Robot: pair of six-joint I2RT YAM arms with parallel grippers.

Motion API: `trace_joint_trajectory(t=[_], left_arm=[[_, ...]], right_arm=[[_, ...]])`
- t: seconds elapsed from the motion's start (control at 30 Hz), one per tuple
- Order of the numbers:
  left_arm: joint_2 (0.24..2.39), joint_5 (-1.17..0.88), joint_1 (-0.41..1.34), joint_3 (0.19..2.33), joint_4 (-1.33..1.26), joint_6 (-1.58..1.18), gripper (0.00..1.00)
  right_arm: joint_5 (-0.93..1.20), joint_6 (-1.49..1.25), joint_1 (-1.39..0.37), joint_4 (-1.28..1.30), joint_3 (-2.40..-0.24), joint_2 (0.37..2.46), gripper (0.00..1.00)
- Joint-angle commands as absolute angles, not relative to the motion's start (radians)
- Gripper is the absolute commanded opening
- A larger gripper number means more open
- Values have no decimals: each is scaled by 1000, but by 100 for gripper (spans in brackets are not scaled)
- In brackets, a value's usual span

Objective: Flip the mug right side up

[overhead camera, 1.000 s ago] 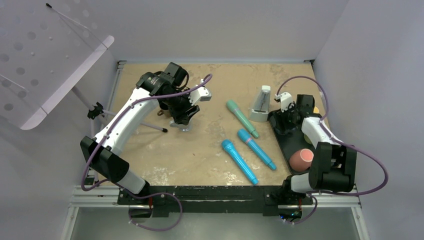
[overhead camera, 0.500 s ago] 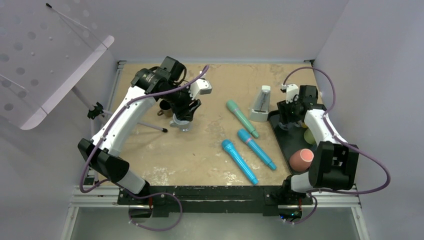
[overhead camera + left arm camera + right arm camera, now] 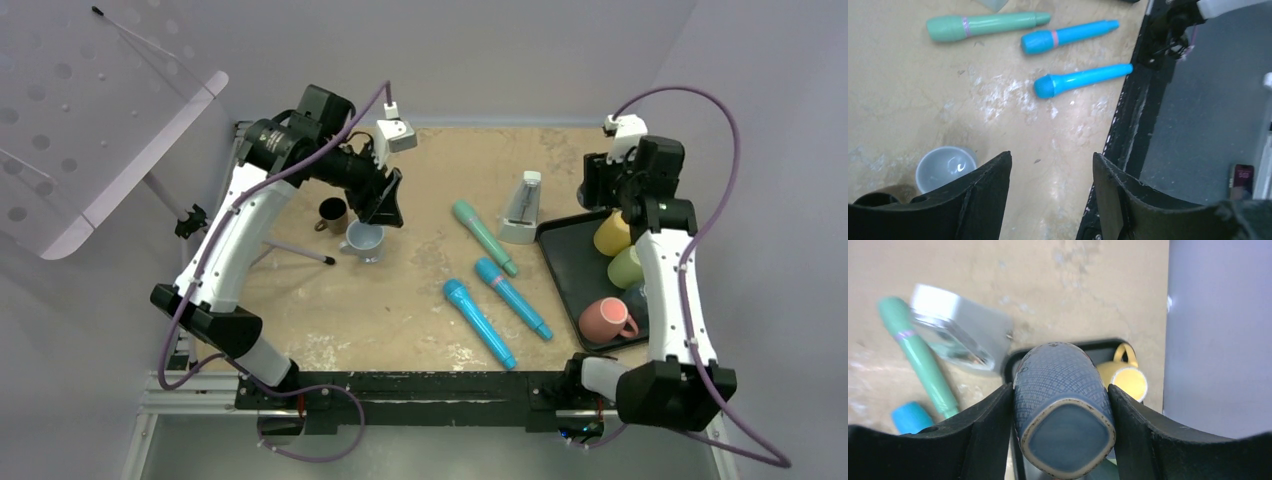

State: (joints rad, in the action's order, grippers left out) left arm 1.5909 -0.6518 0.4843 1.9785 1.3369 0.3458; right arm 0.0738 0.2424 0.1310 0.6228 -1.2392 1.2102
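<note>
My right gripper is shut on a blue mug with a criss-cross pattern. The mug's flat base faces the wrist camera and its mouth points away, down toward the tray. In the top view the right gripper is raised above the far end of the black tray, and its body hides the mug. My left gripper is open and empty, raised above a grey mug that stands mouth up on the table. That grey mug also shows in the left wrist view, left of the left gripper.
The tray holds a yellow mug, a green mug and a pink mug. A grey metronome, a green microphone and two blue microphones lie mid-table. A dark mug stands by the grey one.
My right arm has risen from the tray toward the far right corner with the blue mug in its jaws. My left gripper has lifted off the grey mug, which stays standing on the table.
</note>
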Motion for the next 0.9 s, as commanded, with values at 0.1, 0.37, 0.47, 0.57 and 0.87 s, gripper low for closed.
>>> trace_joint_trajectory(t=[0.1,0.37,0.47,0.57,0.87], left_arm=[[1587,-945,471,2104,1279,131,69],[1599,-1091,471,2042,947,-242,77],[1607,-1129,471,1971,701,-440,79],[1622,-1140,471,1925,538,-571,79],[1643,-1122,471,1797,268,-734,74]], right_arm=[[314,38,117,508,-1315,1015,0],[446,-210,-40,315,-1279,942,0],[463,-321,-141,203,-1252,948,0],[488,-440,-197,73,-1212,962,0],[489,-591,-313,-150,-1167,1031,0]])
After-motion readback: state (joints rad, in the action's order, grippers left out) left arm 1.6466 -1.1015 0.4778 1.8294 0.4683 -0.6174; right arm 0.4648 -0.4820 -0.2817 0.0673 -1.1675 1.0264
